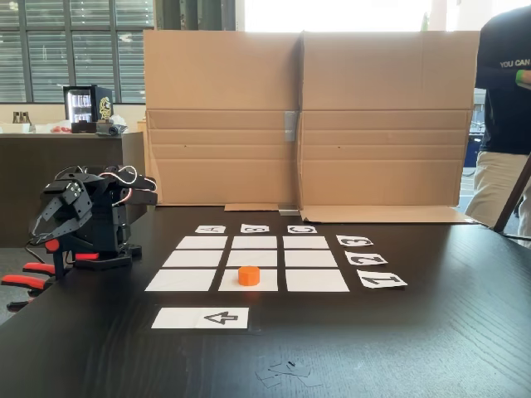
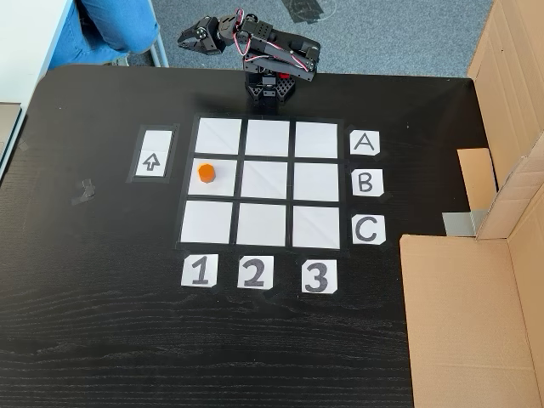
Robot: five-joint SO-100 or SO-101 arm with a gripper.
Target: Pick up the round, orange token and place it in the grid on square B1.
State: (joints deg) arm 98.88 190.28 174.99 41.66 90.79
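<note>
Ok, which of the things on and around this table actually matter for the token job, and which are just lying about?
Job:
- token, sitting on square B1
- grid, with its letter cards and number cards
- gripper, folded back at the table edge

Lying about:
- arrow strip
- cardboard screen
- scraps of tape
- person standing beside the table

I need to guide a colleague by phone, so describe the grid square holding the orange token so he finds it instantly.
On the black table lies the grid of nine white squares, with letter cards along one side and number cards along another. Take the row level with the B card and the column above the 1 card. That square B1 alone carries the token; its neighbours are bare.
</note>
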